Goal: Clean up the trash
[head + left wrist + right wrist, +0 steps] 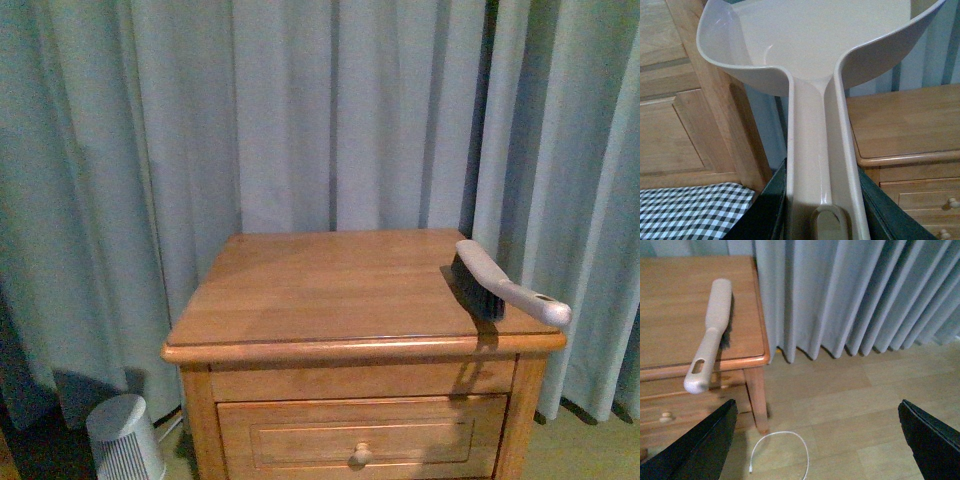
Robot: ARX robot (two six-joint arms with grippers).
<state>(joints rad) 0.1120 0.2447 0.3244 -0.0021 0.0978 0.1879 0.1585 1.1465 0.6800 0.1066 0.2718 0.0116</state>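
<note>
The left gripper [822,220] clamps the handle of the beige plastic dustpan [810,45]. The right gripper [815,440] gapes wide and empty above the floor [880,390]. A beige-handled brush [500,285] with dark bristles lies along the wooden nightstand [330,290] top's right edge, its handle overhanging the front. Where the trash lies cannot be told.

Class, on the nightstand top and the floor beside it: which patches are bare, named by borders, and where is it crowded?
Bare: the nightstand top from its left edge to the brush, with the curtain behind. Also the floor between curtain and white cable. Crowded: the top's right front corner, where the brush lies with its handle overhanging the edge.
</note>
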